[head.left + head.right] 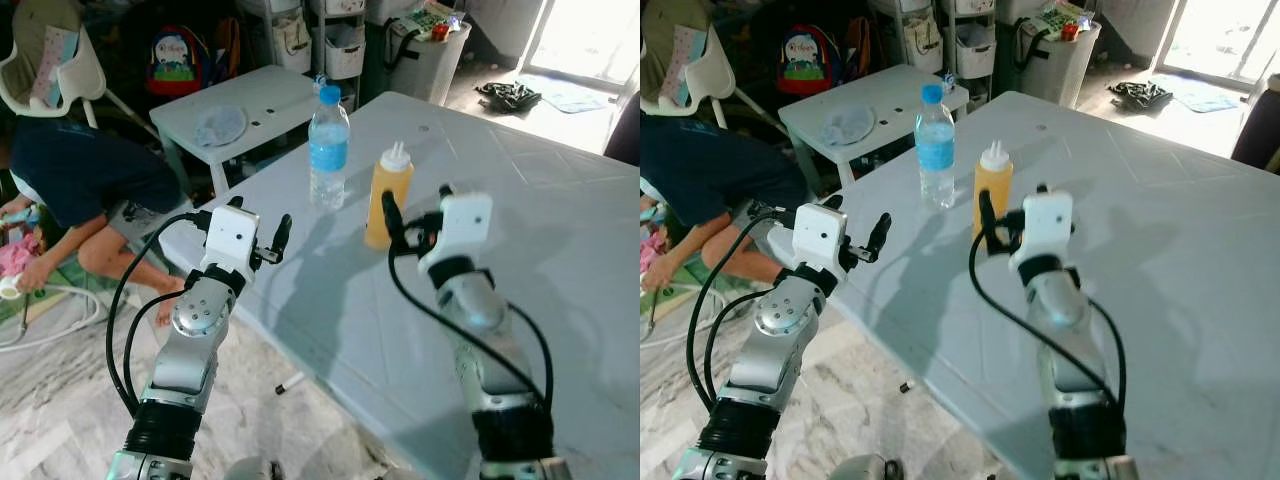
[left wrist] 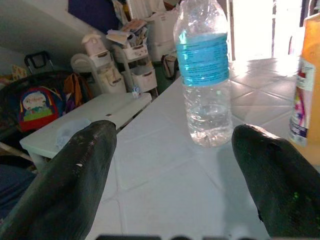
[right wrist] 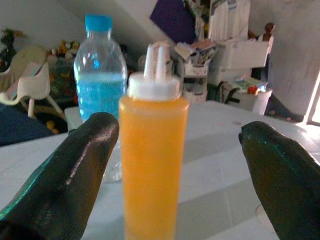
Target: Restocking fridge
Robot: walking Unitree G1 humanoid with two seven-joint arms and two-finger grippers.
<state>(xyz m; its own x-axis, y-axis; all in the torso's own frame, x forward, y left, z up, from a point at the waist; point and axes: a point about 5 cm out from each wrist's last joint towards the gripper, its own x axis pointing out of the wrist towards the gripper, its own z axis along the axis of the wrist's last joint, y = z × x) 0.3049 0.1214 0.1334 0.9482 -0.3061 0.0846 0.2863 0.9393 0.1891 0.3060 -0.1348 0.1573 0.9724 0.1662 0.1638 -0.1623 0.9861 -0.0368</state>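
I'm looking down at a pale grey table (image 1: 560, 230) with faint diamond-shaped seams across its top, set on a marbled floor (image 1: 60, 420). Beyond its far corner stands a smaller white table (image 1: 270, 100) with a plate (image 1: 220, 125) on it, then a colourful backpack (image 1: 177, 60), white storage drawers (image 1: 345, 45) and a white high chair (image 1: 50, 60). A person (image 1: 80, 180) in a dark top crouches on the floor to my left. Near the table's edge the water bottle (image 1: 329, 150) stands upright with a blue cap and a blue label whose writing I can't read. Just beside it stands the orange squeeze bottle (image 1: 388, 195); its side label is too blurred to read. My left gripper (image 1: 270, 240) hovers spread apart, facing the water bottle, and my right gripper (image 3: 175, 165) is spread wide just short of the squeeze bottle, not touching it.
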